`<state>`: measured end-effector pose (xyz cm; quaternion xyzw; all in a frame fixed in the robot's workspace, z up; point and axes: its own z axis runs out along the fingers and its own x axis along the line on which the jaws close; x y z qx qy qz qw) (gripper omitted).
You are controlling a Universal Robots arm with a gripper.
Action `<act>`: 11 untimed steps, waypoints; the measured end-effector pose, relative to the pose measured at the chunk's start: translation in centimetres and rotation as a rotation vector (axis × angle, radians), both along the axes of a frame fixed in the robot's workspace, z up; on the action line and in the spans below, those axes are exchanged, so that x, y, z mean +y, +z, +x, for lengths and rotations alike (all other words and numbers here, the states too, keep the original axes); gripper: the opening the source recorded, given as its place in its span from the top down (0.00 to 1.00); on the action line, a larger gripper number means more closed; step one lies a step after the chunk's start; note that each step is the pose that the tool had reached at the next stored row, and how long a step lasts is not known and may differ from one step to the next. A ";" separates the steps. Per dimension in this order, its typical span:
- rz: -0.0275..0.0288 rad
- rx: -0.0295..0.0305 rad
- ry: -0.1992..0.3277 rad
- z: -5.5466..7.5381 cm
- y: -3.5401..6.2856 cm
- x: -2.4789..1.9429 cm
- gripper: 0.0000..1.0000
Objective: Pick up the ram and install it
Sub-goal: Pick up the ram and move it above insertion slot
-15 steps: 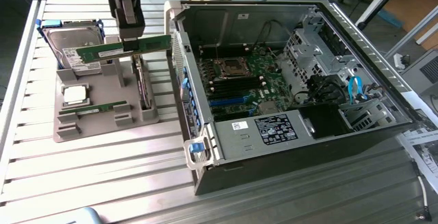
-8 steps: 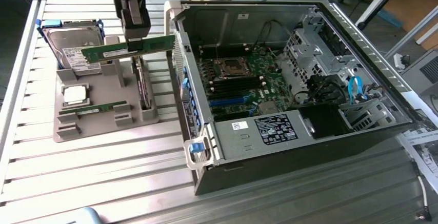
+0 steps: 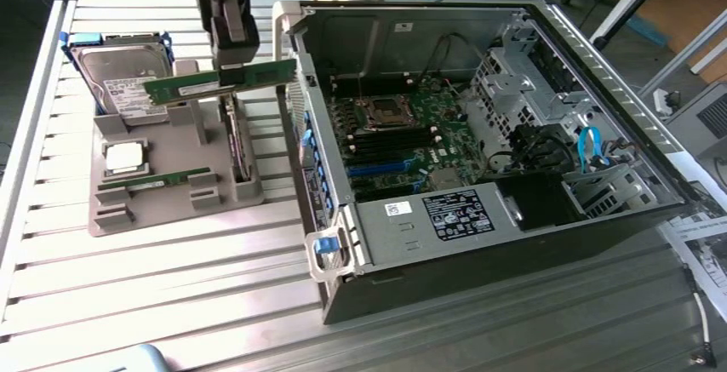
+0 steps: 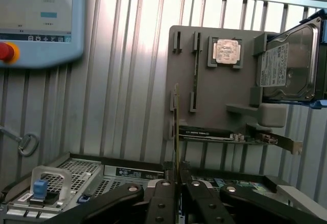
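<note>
Exterior view: the ram (image 3: pixel 187 87) is held at about its middle by the gripper (image 3: pixel 233 72), raised above the gray holder (image 3: pixel 170 214) and just beside the open computer case (image 3: pixel 512 227), with its long side roughly level. In the wrist view the stick is seen edge-on, and the fingers (image 4: pixel 162 196) are clamped on it from both sides.

A second green stick (image 3: pixel 153 180) is left lying in its slot on the holder, near the silver CPU chip (image 3: pixel 123 157). An expansion card (image 3: pixel 235 146) is stood upright at the holder's edge nearest the case, and a hard drive (image 3: pixel 119 78) is propped at its far end. The holder and case are carried by a ribbed metal tabletop (image 3: pixel 170 295).

Printed labels are found on the hard drive, on the gray power supply (image 3: pixel 455 214) and on the CPU chip (none of the writing can be read). The pendant (image 4: pixel 36 9) beside a red button (image 4: pixel 6 52) is also too faint to read.
</note>
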<state>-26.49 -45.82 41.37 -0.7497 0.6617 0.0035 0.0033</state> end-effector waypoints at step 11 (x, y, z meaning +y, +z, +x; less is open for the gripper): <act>0.0000 0.0000 0.000 0.8 -0.16 0.00 0.86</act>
